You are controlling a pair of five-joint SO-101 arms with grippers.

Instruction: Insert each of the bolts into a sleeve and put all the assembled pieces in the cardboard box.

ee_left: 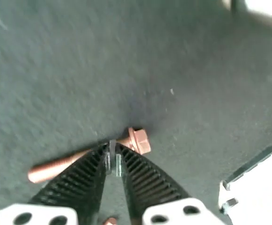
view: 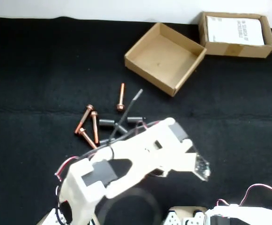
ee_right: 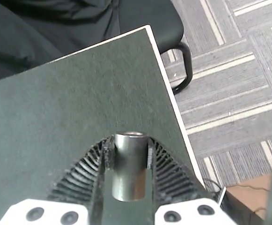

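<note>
Black cloth covers the table (view: 28, 70). I count four loose bolts (view: 94, 126) and four sleeves (view: 106, 123) lying near the cardboard box (view: 161, 58), on its arm-facing side. The box holds nothing. Left tool (ee_left: 113, 157) is shut and empty above a bolt (ee_left: 63, 165) just behind its head. Right tool (ee_right: 128, 150) grips a sleeve (ee_right: 128, 173). I see no assembled pair, so I judge the task barely started.
</note>
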